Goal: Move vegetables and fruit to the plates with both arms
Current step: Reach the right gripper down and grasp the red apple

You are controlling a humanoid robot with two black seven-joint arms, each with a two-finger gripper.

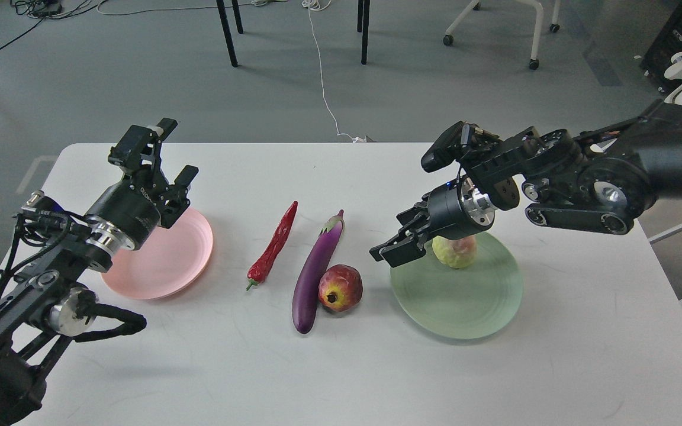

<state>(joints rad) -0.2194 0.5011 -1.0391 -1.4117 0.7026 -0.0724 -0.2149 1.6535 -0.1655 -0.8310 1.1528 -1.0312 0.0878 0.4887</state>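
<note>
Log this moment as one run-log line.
right gripper: open, empty, beside green plate's left rim | lumpy yellow-green fruit: resting on pale green ribbed plate | left gripper: open, above pale pink plate

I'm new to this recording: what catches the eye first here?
The right gripper hovers open at the green plate's left rim, with the lumpy yellow-green fruit resting on the plate behind it. Mid-table lie a red chili, a purple eggplant and a pomegranate.
</note>
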